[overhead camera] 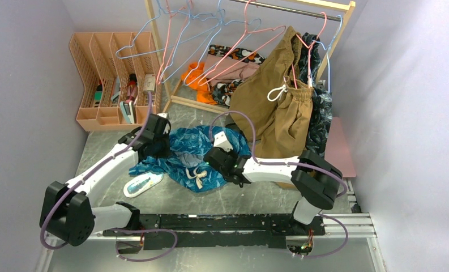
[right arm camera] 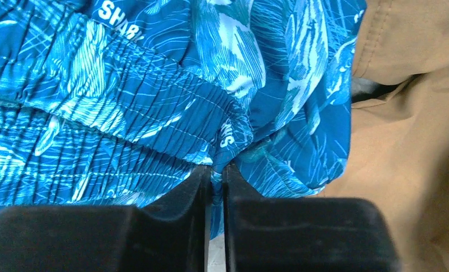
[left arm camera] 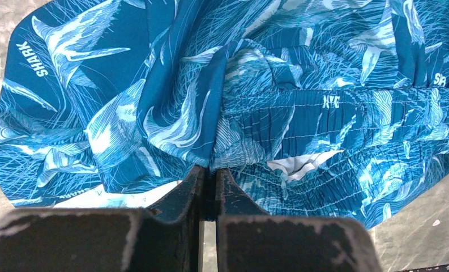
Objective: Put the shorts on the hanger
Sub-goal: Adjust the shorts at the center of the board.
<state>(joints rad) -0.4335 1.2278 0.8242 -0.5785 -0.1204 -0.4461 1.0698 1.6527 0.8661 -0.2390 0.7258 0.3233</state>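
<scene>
Early stage: the shark-print shorts [overhead camera: 185, 146] lie crumpled at the middle of the table [overhead camera: 256, 197], just in front of the wooden rack [overhead camera: 153, 39]. The left gripper [left arm camera: 209, 173] is pinched tight on a fold by the elastic waistband, and the right gripper [right arm camera: 217, 170] is closing on the waistband's other end. Only the left hold looks secured. Left to do: lift, spread the waistband and get it onto the pink hanger [overhead camera: 244, 52], which hangs bare at the rack, well apart

Pale lavender walls [overhead camera: 24, 85] enclose a grey marbled worktop [overhead camera: 256, 198]. A wooden clothes rack [overhead camera: 154, 42] stands far centre, with a peach file organiser [overhead camera: 106, 62] at far left.
</scene>
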